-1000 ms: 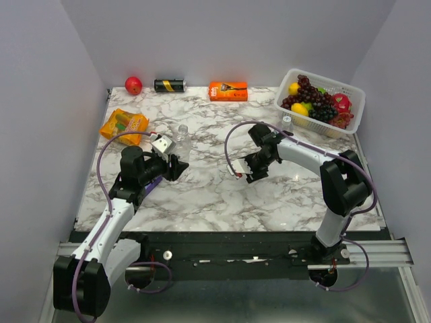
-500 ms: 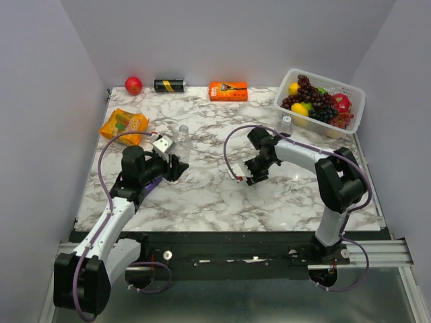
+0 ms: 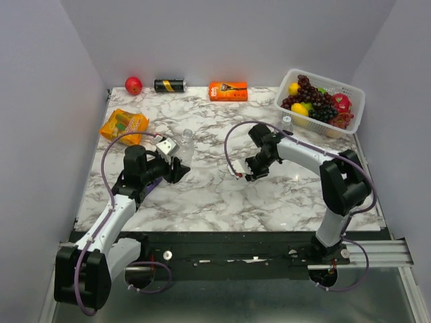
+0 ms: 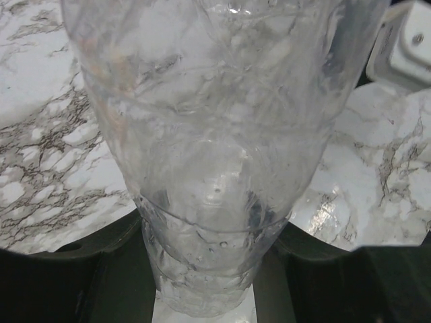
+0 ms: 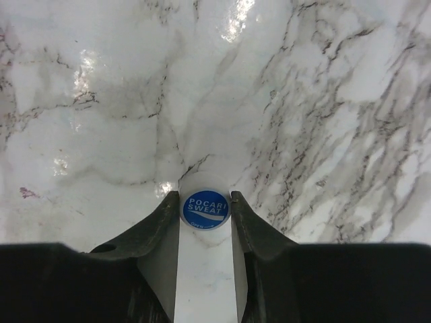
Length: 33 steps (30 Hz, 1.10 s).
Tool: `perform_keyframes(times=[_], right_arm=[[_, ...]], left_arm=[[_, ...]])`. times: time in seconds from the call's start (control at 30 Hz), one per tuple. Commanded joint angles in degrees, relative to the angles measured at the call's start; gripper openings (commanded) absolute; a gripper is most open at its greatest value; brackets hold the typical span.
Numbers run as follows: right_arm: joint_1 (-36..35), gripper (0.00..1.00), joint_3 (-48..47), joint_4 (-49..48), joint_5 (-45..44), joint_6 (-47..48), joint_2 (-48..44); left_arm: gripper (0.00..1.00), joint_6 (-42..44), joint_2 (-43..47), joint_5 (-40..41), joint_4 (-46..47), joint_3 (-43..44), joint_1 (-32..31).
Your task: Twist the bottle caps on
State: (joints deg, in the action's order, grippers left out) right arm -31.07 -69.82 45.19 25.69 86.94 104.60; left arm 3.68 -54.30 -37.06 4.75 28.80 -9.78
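While left fingers (image 4: 111, 252) clamp a bottle (image 4: 215, 168), right fingers (image 5: 167, 222) pinch the blue cap (image 5: 206, 209).

One clear bottle (image 3: 184, 136) held in the left jaws and a second bottle (image 3: 287, 122) off beyond the right jaws make two. One blue cap (image 5: 206, 209), pinched in the right jaws. On the counter (image 3: 215, 195), farther out past both jaws: one red fruit (image 3: 133, 85), one can (image 3: 170, 85), one orange box (image 3: 227, 90), one snack packet (image 3: 124, 126), one fruit basket (image 3: 355, 113).
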Motion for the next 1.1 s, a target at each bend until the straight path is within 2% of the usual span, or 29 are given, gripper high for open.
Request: perform_keyframes(times=[0.0, 0.17, 0.2, 0.33, 0.47, 0.73, 0.9, 1.07], right_arm=[[-0.3, 0.29, -5.8, 6.1, 8.4, -6.1, -10.7], [-0.5, 0.29, -18.6, 11.6, 20.9, -17.4, -16.5], [-0.8, 0.29, -21.7, 11.9, 21.8, -20.3, -17.1], [-4.0, 0.29, -24.5, 11.6, 23.0, -22.5, -20.4], [-8.0, 0.29, -24.3, 11.2, 21.0, -20.8, -20.7], [-10.9, 0.30, -25.7, 12.7, 21.0, -15.8, -18.6], [-13.4, 0.30, -25.8, 16.4, 19.0, -9.6, -17.9], [-14.3, 0.30, -24.0, 16.4, 16.8, -7.5, -18.2]], left_arm=[[0.00, 11.1, -3.5, -9.3, -4.5, 0.6, -1.7], [0.00, 24.9, -10.8, -14.5, -15.0, 4.9, -4.6], [0.00, 29.2, -11.9, -15.2, -16.7, 7.0, -5.1], [0.00, 36.2, -15.3, -15.3, -22.8, 10.6, -7.7], [0.00, 36.9, -15.4, -15.9, -22.5, 11.8, -9.2], [0.00, 34.8, -14.3, -15.8, -21.5, 12.3, -12.8], [0.00, 32.6, -13.5, -15.4, -19.4, 12.1, -13.4], [0.00, 30.3, -12.8, -15.3, -16.3, 11.1, -13.4]])
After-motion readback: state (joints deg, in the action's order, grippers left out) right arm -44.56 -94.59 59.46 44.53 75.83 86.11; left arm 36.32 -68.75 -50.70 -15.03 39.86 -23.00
